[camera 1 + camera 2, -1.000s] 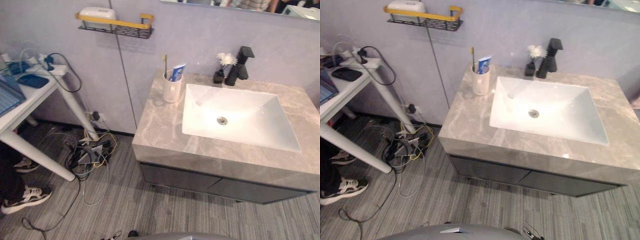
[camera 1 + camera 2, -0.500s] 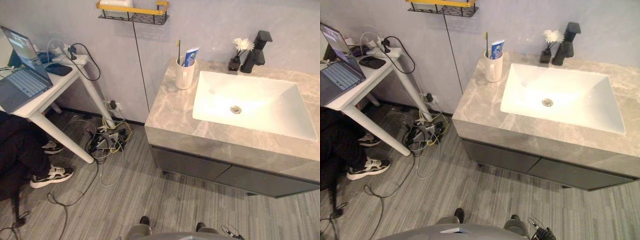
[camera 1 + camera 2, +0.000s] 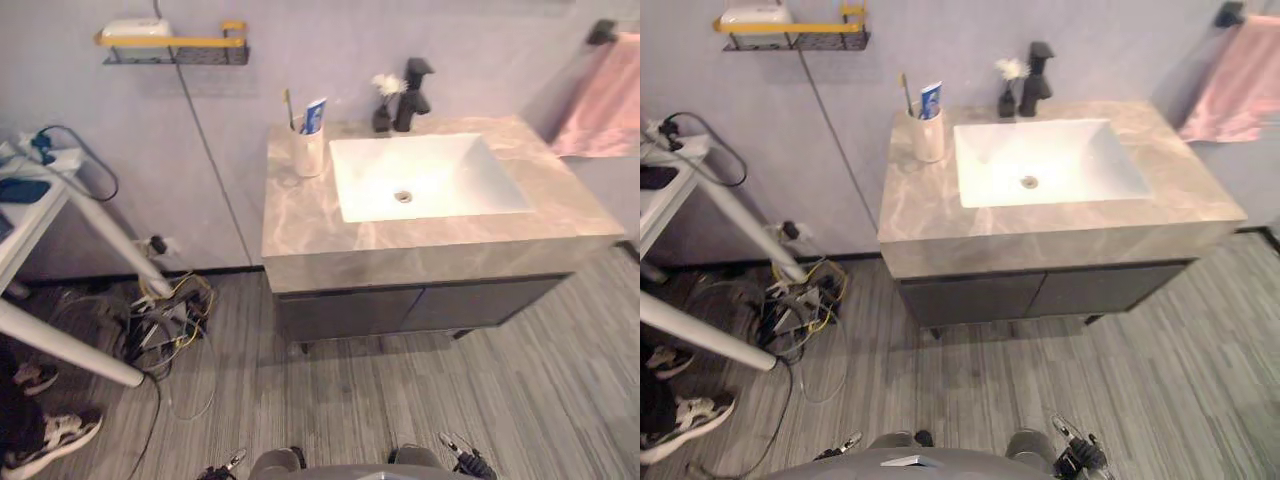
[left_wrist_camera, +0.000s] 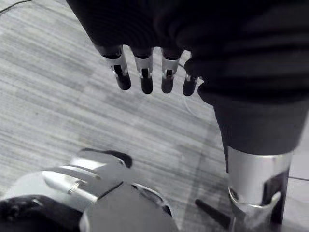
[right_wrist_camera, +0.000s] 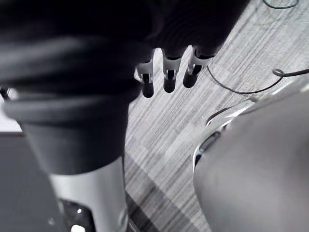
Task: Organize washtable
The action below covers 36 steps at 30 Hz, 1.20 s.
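The grey marble table (image 3: 420, 240) stands against the wall with a white basin (image 3: 460, 170) set into it. At its back left corner, just beside the basin, a white cup (image 3: 308, 153) holds a toothbrush (image 3: 289, 105) and a blue toothpaste tube (image 3: 314, 115), both upright. Along the back edge a small dark vase (image 3: 383, 110) with a white flower stands just beside the black faucet (image 3: 412, 82). A pink towel (image 3: 600, 95) hangs on the wall past the right edge. The left hand (image 4: 143, 72) and the right hand (image 5: 169, 72) hang over the floor, well apart from the table, fingers relaxed and holding nothing.
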Tool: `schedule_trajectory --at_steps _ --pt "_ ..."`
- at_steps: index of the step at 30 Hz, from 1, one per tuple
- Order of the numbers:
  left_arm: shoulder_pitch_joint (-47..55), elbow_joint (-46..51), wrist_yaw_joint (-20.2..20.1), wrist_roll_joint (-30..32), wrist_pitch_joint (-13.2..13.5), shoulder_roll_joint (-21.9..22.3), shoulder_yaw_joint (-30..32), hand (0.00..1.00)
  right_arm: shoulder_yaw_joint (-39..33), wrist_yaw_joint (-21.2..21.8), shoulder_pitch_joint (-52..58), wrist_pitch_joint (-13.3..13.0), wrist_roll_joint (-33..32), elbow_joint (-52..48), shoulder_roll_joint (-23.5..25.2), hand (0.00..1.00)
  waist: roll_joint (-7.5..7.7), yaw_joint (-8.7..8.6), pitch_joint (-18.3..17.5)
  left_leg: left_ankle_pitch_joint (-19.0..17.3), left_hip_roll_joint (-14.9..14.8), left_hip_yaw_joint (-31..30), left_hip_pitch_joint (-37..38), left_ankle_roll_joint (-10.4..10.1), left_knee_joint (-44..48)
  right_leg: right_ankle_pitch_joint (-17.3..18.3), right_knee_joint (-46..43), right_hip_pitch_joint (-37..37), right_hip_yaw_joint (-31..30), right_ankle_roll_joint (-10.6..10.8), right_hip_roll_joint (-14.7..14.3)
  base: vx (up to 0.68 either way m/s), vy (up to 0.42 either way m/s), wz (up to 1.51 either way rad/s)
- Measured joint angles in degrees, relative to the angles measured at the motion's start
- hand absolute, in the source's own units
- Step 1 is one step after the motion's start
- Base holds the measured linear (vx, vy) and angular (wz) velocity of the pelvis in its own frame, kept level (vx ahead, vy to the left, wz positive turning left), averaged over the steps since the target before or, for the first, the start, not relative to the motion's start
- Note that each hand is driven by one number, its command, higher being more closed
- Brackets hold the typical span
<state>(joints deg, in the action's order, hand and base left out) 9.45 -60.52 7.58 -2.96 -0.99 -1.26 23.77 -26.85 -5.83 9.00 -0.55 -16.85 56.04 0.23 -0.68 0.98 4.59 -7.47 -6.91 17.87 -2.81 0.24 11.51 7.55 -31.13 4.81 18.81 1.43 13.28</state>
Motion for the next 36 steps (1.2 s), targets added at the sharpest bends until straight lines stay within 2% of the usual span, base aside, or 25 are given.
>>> schedule_trajectory --at_steps 3,4,6,7,8,9,14,16,17,18,19,20,21,22,23,24,25,26,27,29,30,31,32,33,36 --pt "0.38 -0.43 -0.59 -0.09 -0.33 -0.21 0.69 0.0 -1.12 0.77 -0.94 0.28 0.6 3.57 -0.21 0.0 0.8 0.62 -1.69 1.61 0.01 4.29 0.06 -0.28 -3.03 1.58 2.35 -4.49 5.29 0.33 2.51 -0.09 -0.076 -1.13" --pt "-0.01 -0.93 -1.01 -0.24 -0.34 -1.15 0.52 0.0 -2.14 0.87 -2.24 1.29 0.6 6.09 -0.11 0.0 2.84 1.28 -2.71 2.63 1.33 4.55 -1.16 -2.16 -4.77 0.77 13.27 -7.25 6.88 3.6 1.83 -0.08 -0.165 -1.13" --pt "-0.3 -2.07 -1.23 -0.85 -0.3 -1.83 0.39 0.0 -2.18 0.88 -2.47 1.31 0.59 7.69 -0.21 0.0 3.25 2.24 -2.96 3.77 3.15 1.0 -1.06 -3.09 -7.26 -0.35 20.6 -8.08 6.23 5.06 -0.32 -0.07 -0.145 -1.18" --pt "-0.49 -2.53 -1.34 -0.95 -0.36 -1.71 -0.32 0.0 -2.12 0.94 -2.78 1.25 0.57 7.67 -0.43 0.0 2.72 2.6 -3.22 5.81 3.6 -0.17 -0.89 -2.45 -8.69 -0.79 24.66 -8.95 4.85 5.08 -1.49 -0.06 -0.157 -1.01" --pt "-0.64 -3.3 -1.4 -0.95 -0.5 -2.35 -1.66 0.0 -2.15 1.18 -3.05 1.28 0.53 7.75 -0.66 0.0 3.16 1.59 -3.04 6.87 3.39 0.12 -0.56 -2.84 -9.85 -0.91 27.59 -9.66 4.0 4.94 -2.25 -0.08 -0.172 -0.72" --pt "-0.76 -3.86 -1.39 -0.98 -0.32 -2.4 -3.41 0.0 -2.21 1.19 -2.37 1.26 0.3 7.89 -0.94 0.0 2.47 1.06 -3.35 8.24 2.93 -0.21 0.43 -3.1 -11.5 -1.19 27.81 -9.73 3.81 4.58 -3.12 -0.08 -0.149 -0.25" --pt "-1.38 -4.21 -1.36 -1.01 0.07 -3.59 -8.27 0.0 -1.72 1.26 -2.56 0.54 -0.36 9.16 -1.92 0.0 2.33 0.87 -3.43 9.92 1.56 -0.15 1.86 -4.03 -13.51 -1.26 28.16 -9.88 3.28 3.69 -5.25 -0.06 -0.063 -0.06" --pt "-2.17 -4.22 -1.28 -0.85 0.02 -3.83 -8.52 0.0 -1.56 1.29 -2.55 -0.16 -1.77 9.22 -1.56 0.0 2.48 0.65 -2.89 8.34 0.53 0.33 1.09 -4.52 -10.45 -1.01 27.87 -10.02 2.62 3.27 -5.59 -0.05 -0.04 -0.19" --pt "-2.6 -4.03 -1.2 -0.79 0.03 -3.9 -8.49 0.0 -1.2 1.43 -2.7 -0.51 -2.28 9.11 -1.17 0.0 1.7 0.64 -1.45 4.27 -1.63 1.13 -0.57 -5.31 -3.34 -0.52 27.34 -10.28 0.82 2.49 -6.32 -0.09 -0.062 -0.74" --pt "-2.62 -3.77 -1.05 -0.76 0.06 -3.52 -8.48 0.0 -1.52 1.42 -2.71 -0.67 -2.29 8.84 -1.66 0.0 1.48 0.94 0.3 -0.39 -5.42 2.27 -2.6 -5.75 5.64 0.16 26.31 -10.15 -1.87 1.45 -8.15 -0.11 -0.05 -1.01" --pt "-2.45 -3.77 -0.98 -0.78 0.04 -3.54 -8.36 0.0 -2.16 1.36 -2.64 -0.72 -2.3 8.85 -1.82 0.0 0.34 1.16 1.08 -2.07 -7.23 2.16 -3.21 -5.75 9.46 0.79 25.86 -10.1 -3.54 0.52 -9.24 -0.12 -0.108 -1.36" --pt "-2.07 -3.48 -0.97 -0.82 0.08 -3.26 -6.28 0.0 -3.71 1.24 -2.52 -0.67 -2.3 8.66 -1.66 0.0 -0.3 1.4 1.9 -2.88 -9.14 -1.87 -4.83 -4.83 15.76 1.3 24.97 -9.7 -7.24 -0.32 -11.04 -0.11 -0.155 -1.14" --pt "-1.96 -3.18 -1.01 -1.0 0.24 -3.17 -5.47 0.0 -4.1 1.16 -2.32 -0.67 -2.28 8.69 -1.56 0.0 0.11 1.43 2.31 -2.3 -9.23 -5.22 -6.89 -4.67 20.27 1.41 24.32 -9.22 -8.69 -0.57 -11.29 -0.2 -0.204 -1.31" --pt "-1.53 -2.14 -1.12 -1.13 0.68 -3.26 -5.7 0.0 -5.4 0.88 -2.26 -0.57 -2.25 9.08 -1.85 0.0 0.92 1.63 2.77 -5.43 -5.83 -14.28 -10.79 -6.99 23.98 2.08 23.3 -7.73 -12.23 -1.6 -10.89 -0.22 -0.076 -1.45" --pt "-0.7 -1.11 -1.51 -1.21 0.78 -2.72 -5.71 0.0 -7.72 0.46 -2.48 -0.35 -2.25 9.24 -2.84 0.0 0.41 2.15 3.27 -7.25 -0.3 -21.2 -11.37 -7.51 21.25 2.57 21.94 -5.68 -16.6 -2.2 -10.65 -0.14 0.053 -1.74" --pt "-0.01 -1.11 -1.63 -1.22 0.79 -1.94 -5.6 0.0 -8.84 0.37 -2.21 -0.37 -2.12 9.14 -3.6 0.0 -0.34 2.28 3.37 -7.76 2.17 -24.46 -11.82 -7.29 17.7 2.73 21.94 -5.02 -19.04 -1.9 -11.0 0.02 0.252 -2.18" --pt "0.95 -1.31 -1.89 -1.18 0.69 0.64 -3.74 0.0 -9.1 0.21 -1.07 -0.19 -1.57 6.48 -4.06 0.0 -3.61 3.45 3.88 -6.08 3.02 -24.69 -11.03 -4.28 13.2 3.64 18.47 -3.02 -22.11 0.28 -12.6 0.12 0.203 -1.65" --pt "1.2 -1.51 -1.92 -1.2 0.7 0.96 -2.01 0.0 -8.28 0.25 -0.29 0.03 -1.56 5.38 -3.34 0.0 -3.56 3.27 4.0 -6.37 3.04 -23.38 -10.69 -4.36 12.64 5.14 13.87 -1.21 -22.28 0.78 -12.62 0.14 0.14 -1.16" --pt "1.29 -1.55 -1.95 -1.18 0.81 1.1 -0.86 0.0 -7.69 0.5 0.99 0.12 -1.53 4.58 -2.5 0.0 -3.06 3.13 4.06 -6.53 3.34 -22.55 -10.14 -4.53 12.26 6.52 9.5 -0.21 -21.9 0.67 -12.67 0.23 -0.05 -0.35" --pt "3.58 -1.14 -2.1 -1.14 1.3 1.03 2.27 0.0 -6.36 0.82 2.78 0.98 -1.52 4.47 -1.19 0.0 -0.16 4.06 4.25 -7.19 4.04 -18.08 -8.12 -4.79 15.37 10.03 5.14 -0.33 -22.43 -1.86 -12.16 0.37 -0.134 -0.76" --pt "4.1 -1.37 -2.13 -1.16 1.14 1.44 3.78 0.0 -5.48 1.05 1.72 0.84 -1.51 3.8 -0.99 0.0 0.45 3.95 4.61 -8.03 4.9 -18.58 -14.04 -4.83 24.99 11.53 9.82 -3.04 -26.31 -1.01 -11.99 0.22 -0.056 -0.87" --pt "4.11 -1.89 -2.12 -1.12 1.01 2.1 4.9 0.0 -5.86 1.24 1.4 0.85 -1.47 3.89 -0.91 0.0 -0.09 3.94 4.34 -8.97 5.79 -20.68 -15.6 -3.66 25.78 11.37 10.24 -3.0 -26.72 -1.07 -12.03 -0.07 0.085 -0.73" --pt "5.24 -1.86 -2.0 -1.05 0.96 2.98 6.15 0.0 -6.99 1.47 1.0 0.74 -1.36 3.87 -1.29 0.0 -0.16 4.65 3.83 -8.81 7.03 -22.74 -15.97 -3.09 20.68 11.63 10.71 -3.15 -28.89 -1.09 -12.01 -0.24 0.17 -0.87" --pt "6.66 -2.08 -2.0 -0.95 0.74 3.49 5.98 0.0 -6.97 2.11 -0.06 0.66 -0.78 4.45 -1.3 0.0 -0.15 4.84 3.65 -5.95 7.05 -23.22 -15.75 -3.04 18.07 12.74 10.15 -3.41 -30.94 -0.47 -12.63 -0.15 0.158 -0.96" --pt "8.19 -2.9 -2.02 -1.06 -0.11 1.96 4.33 0.0 -6.91 2.9 0.63 0.67 0.1 5.95 0.67 0.0 3.54 4.29 0.39 -8.62 8.78 -21.09 -14.02 -1.31 17.36 13.56 9.17 -3.79 -32.44 0.5 -10.76 0.29 0.036 -0.32"
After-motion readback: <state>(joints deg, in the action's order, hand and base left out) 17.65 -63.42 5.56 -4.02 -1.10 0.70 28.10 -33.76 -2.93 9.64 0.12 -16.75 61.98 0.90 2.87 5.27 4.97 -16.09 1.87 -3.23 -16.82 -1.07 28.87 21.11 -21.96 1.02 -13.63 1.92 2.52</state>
